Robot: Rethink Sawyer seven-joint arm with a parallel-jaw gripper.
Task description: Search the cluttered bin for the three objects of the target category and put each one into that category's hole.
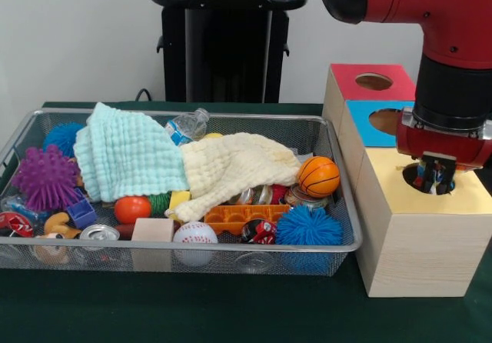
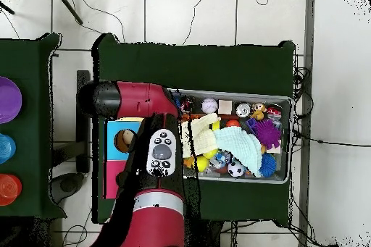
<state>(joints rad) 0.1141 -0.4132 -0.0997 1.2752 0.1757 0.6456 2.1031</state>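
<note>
The wire mesh bin [image 1: 192, 248] is full of toys and lies left of the boxes; it also shows in the overhead view [image 2: 288, 139]. My gripper [image 1: 438, 180] hangs right over the round hole [image 1: 416, 178] in the yellow-topped box [image 1: 461, 195]. It is shut on a small dark fabric piece [image 1: 440, 172] with a multicoloured pattern, held at the hole's mouth. No other such piece shows in the bin. In the overhead view my arm [image 2: 161, 153] hides the yellow box and the gripper.
A mint-green towel [image 1: 127, 154] and a cream towel [image 1: 231, 170] cover the bin's middle. Around them lie a mini basketball [image 1: 318, 176], a baseball [image 1: 194, 234], spiky balls and cans. The blue-topped box [image 1: 369, 124] and the red-topped box [image 1: 374, 81] stand behind the yellow one.
</note>
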